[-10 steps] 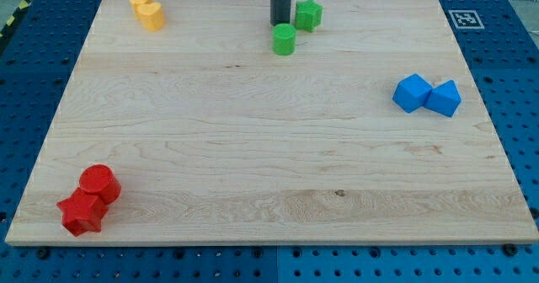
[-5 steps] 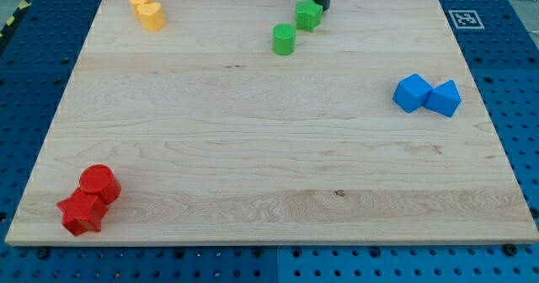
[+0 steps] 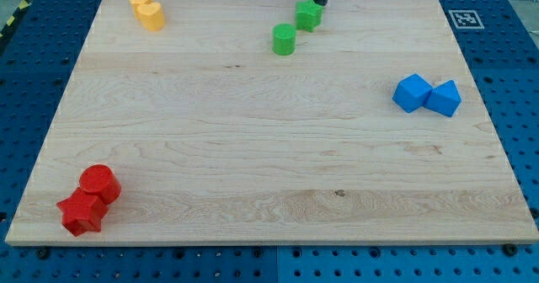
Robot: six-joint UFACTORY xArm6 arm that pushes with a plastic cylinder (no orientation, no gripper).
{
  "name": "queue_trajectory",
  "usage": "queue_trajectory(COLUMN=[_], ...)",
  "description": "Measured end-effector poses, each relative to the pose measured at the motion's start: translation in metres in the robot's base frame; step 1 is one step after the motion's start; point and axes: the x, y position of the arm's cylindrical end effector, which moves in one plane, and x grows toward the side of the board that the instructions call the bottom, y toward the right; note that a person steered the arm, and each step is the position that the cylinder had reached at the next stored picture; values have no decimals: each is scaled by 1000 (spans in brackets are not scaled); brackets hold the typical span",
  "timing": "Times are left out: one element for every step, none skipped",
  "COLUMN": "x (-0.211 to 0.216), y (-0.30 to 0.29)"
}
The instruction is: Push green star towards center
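The green star point(image 3: 308, 15) sits near the top edge of the wooden board point(image 3: 269, 148), right of the middle. My tip point(image 3: 320, 3) is at the star's upper right, touching or nearly touching it. A green cylinder point(image 3: 284, 40) stands just below and left of the star, a small gap apart.
Two yellow blocks point(image 3: 147, 10) sit at the top left. A blue cube point(image 3: 412, 93) and a blue wedge-like block point(image 3: 444, 98) touch at the right. A red cylinder point(image 3: 100, 184) and a red star point(image 3: 81, 212) sit at the bottom left. A marker tag point(image 3: 464, 18) is at the top right corner.
My tip moved from left of the green star round to its upper right within the first half second. Since then it has barely moved. The blocks stay in place.
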Motion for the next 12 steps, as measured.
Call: queue_trajectory(x=[0, 4, 19, 42, 66, 89, 97, 97, 112, 128, 135, 157], y=[-25, -32, -24, -7, 8, 12, 15, 16, 19, 20, 35, 75])
